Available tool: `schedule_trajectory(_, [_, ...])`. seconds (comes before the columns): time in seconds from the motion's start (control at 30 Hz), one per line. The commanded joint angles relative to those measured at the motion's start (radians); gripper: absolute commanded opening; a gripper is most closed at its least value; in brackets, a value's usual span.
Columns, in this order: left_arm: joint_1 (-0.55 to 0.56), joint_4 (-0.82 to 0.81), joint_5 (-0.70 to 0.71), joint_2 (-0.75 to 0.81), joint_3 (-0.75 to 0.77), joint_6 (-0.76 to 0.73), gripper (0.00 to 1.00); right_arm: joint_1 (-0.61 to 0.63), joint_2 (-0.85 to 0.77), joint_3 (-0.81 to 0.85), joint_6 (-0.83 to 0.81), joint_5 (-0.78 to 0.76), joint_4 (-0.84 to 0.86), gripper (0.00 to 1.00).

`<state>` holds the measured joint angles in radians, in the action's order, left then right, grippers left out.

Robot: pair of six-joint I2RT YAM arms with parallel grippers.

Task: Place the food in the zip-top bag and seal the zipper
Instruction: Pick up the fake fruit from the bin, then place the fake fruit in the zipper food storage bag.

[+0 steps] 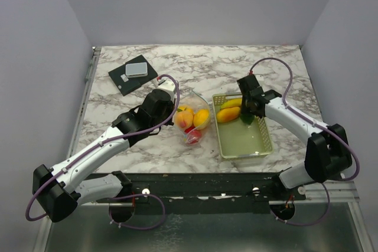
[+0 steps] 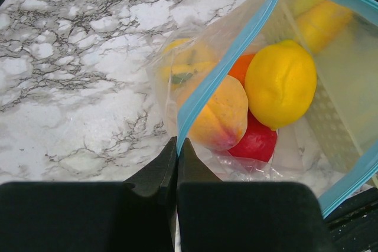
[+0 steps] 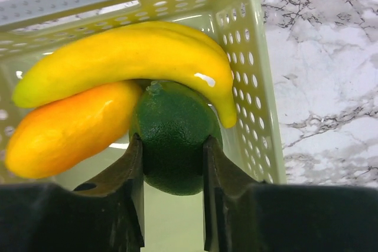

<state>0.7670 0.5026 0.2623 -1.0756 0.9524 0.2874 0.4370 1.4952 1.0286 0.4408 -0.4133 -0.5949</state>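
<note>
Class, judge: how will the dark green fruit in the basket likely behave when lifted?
The green fruit looks round and rigid, so it may roll if dropped. The banana rests beside it, so lifting probably nudges that.

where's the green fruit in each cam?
Top: green fruit at the basket's far end, under the right arm.
Left wrist: not clearly in it; maybe a green sliver, top-right corner.
Right wrist: centre, clamped in the right gripper.
Shared landmark: the basket, behind the bag in left wrist.
</note>
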Motion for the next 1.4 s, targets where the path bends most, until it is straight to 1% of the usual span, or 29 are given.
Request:
schedule_trajectory(0.0, [-0.004, -0.004, 0.01, 0.003, -0.011, -0.005, 0.0, -0.006, -0.084, 0.045, 0.013, 0.051, -0.06, 0.07])
schedule_trajectory(0.33, [-0.005, -0.003, 0.011, 0.0, -0.011, -0.003, 0.0, 0.008, -0.273, 0.121, 0.02, 0.214, -0.087, 0.07])
schedule_trajectory(0.6, [-0.003, -0.003, 0.009, -0.001, -0.01, -0.002, 0.0, 0.084, -0.388, 0.191, 0.03, 0.341, -0.044, 0.07])
schedule_trajectory(0.8, [-0.004, -0.003, 0.007, -0.003, -0.01, -0.001, 0.0, 0.168, -0.424, 0.226, 0.043, 0.44, 0.023, 0.08])
schedule_trajectory(1.07, [-0.003, -0.004, 0.006, -0.002, -0.012, -0.002, 0.0, 0.326, -0.388, 0.26, 0.054, 0.418, 0.092, 0.08])
schedule_trajectory(1.37, [-0.004, -0.004, -0.001, -0.003, -0.011, -0.003, 0.0, 0.494, -0.255, 0.331, 0.02, 0.277, 0.092, 0.08])
